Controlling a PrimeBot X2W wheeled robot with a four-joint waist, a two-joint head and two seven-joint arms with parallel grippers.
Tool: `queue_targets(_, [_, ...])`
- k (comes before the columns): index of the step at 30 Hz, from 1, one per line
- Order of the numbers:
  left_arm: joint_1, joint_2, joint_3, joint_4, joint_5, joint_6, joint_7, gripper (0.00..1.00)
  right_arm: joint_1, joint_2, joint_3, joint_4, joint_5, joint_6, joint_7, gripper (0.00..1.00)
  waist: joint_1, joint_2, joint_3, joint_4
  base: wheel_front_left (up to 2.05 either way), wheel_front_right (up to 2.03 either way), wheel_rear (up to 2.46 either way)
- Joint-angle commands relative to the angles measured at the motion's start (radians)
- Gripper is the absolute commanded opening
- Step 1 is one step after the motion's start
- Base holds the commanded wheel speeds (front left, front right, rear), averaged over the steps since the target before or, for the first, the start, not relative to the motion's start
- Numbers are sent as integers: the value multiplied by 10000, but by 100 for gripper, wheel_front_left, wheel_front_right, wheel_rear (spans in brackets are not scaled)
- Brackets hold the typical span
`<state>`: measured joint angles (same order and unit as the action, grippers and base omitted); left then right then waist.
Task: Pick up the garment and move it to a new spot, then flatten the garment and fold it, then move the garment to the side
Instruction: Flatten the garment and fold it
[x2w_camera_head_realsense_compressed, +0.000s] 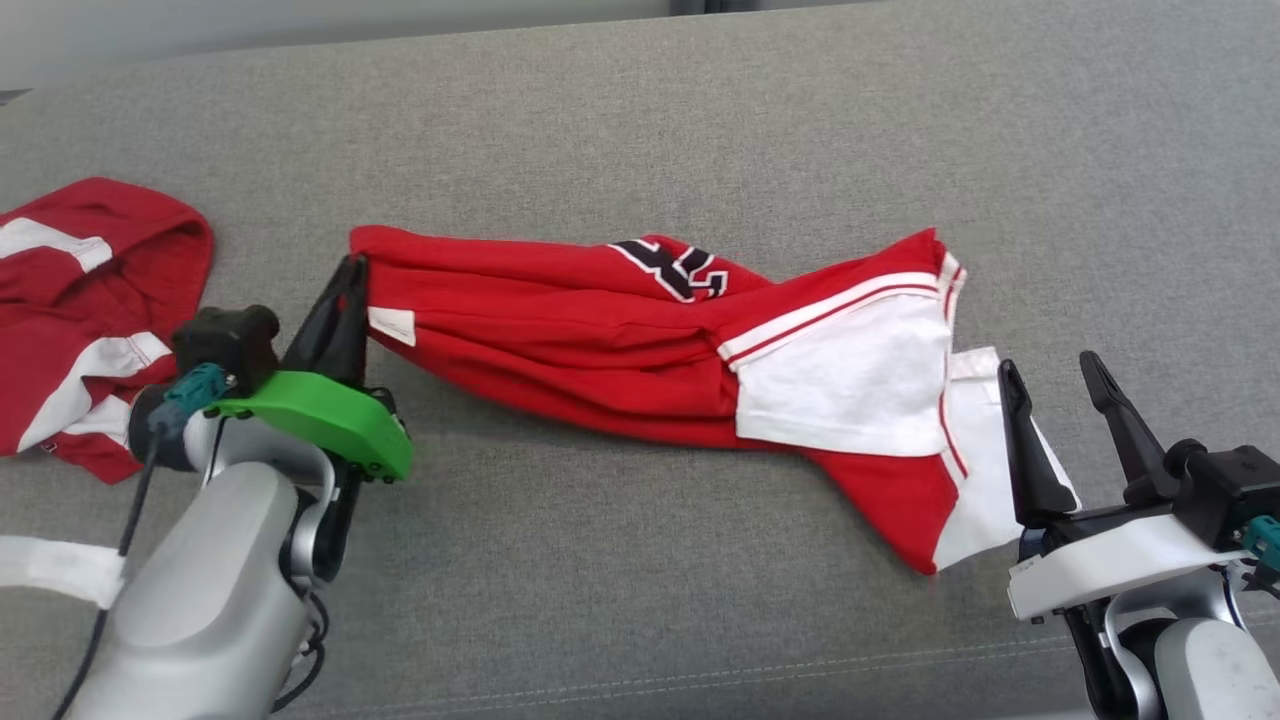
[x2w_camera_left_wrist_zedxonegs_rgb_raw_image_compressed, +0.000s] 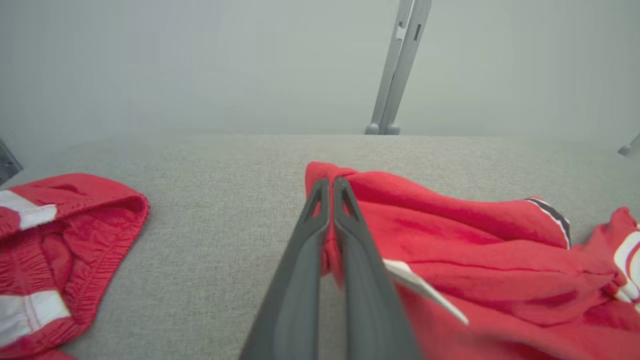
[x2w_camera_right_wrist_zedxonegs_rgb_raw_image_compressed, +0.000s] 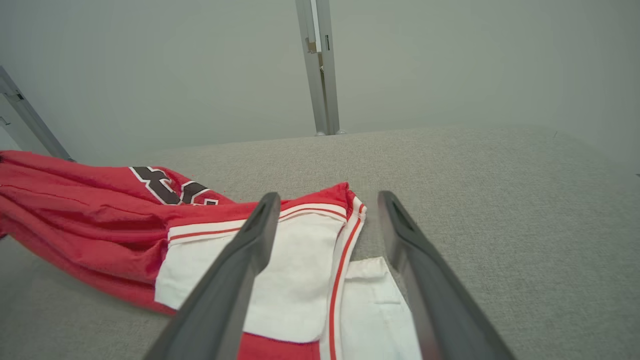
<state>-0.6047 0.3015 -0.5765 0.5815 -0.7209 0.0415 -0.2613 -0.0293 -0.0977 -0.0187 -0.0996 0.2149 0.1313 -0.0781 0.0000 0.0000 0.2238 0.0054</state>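
Red-and-white fabric garment (x2w_camera_head_realsense_compressed: 560, 330) lies bunched and twisted on the grey woven upholstery surface (x2w_camera_head_realsense_compressed: 640, 130), about mid-frame in head view. Long axis runs left–right across that view, slightly diagonal: the narrow all-red end at the left sits farther from the robot, and the wider white-panelled end at the right comes nearer.

Left gripper (x2w_camera_head_realsense_compressed: 352, 268) is at the red left end, fingers pressed together with a fold of red cloth pinched between them. Left wrist view agrees: the cloth edge is caught near the tips.

Right gripper (x2w_camera_head_realsense_compressed: 1049, 362) has jaws wide apart and grips nothing. It sits at the white right end. In right wrist view the white panel with red piping lies between and under the fingers; can't tell if they touch it.

Small white sewn-in label (x2w_camera_head_realsense_compressed: 392, 326) is just beside the left fingers, no print legible. Black white-outlined lettering (x2w_camera_head_realsense_compressed: 675, 268) on the top fold is creased and unreadable.

Second red-and-white garment (x2w_camera_head_realsense_compressed: 80, 300) lies at the far left, apart from the first.
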Motion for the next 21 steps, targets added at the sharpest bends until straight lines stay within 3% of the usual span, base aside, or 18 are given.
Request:
queue_targets(1, [385, 356, 200, -442, 154, 237, -31, 0, 0, 21, -21, 25, -79, -11, -45, 100, 0, 0, -9, 51, 0, 0, 0])
queue_targets(7, [1548, 1082, 273, -2141, -107, 739, 733, 0, -15, -24, -67, 25, -87, -11, -33, 100, 0, 0, 43, 99, 0, 0, 0])
queue_targets(14, [2972, 856, 366, -2806, -934, 1029, 1151, 0, -170, -30, -96, 39, -45, -11, -64, 100, 0, 0, 209, 53, 0, 0, 0])
queue_targets(15, [3064, 796, 493, -2838, -1051, 1103, 988, 6, -166, -27, -105, 59, -37, -11, -59, 100, 0, 0, 212, 61, 0, 0, 0])
queue_targets(16, [3170, 762, 561, -2843, -1109, 1166, 874, 78, -161, -29, -110, 79, -35, -11, -74, 100, 0, 0, 208, 72, 0, 0, 0])
queue_targets(17, [3272, 714, 621, -2878, -1170, 1197, 770, 100, -148, -34, -138, 96, -31, -11, -92, 100, 0, 0, 190, 96, 0, 0, 0])
queue_targets(21, [3442, 716, 957, -3168, -1175, 1336, 376, 100, -197, 24, -225, 142, 6, -11, -138, 100, 0, 0, 76, 162, 0, 0, 0])
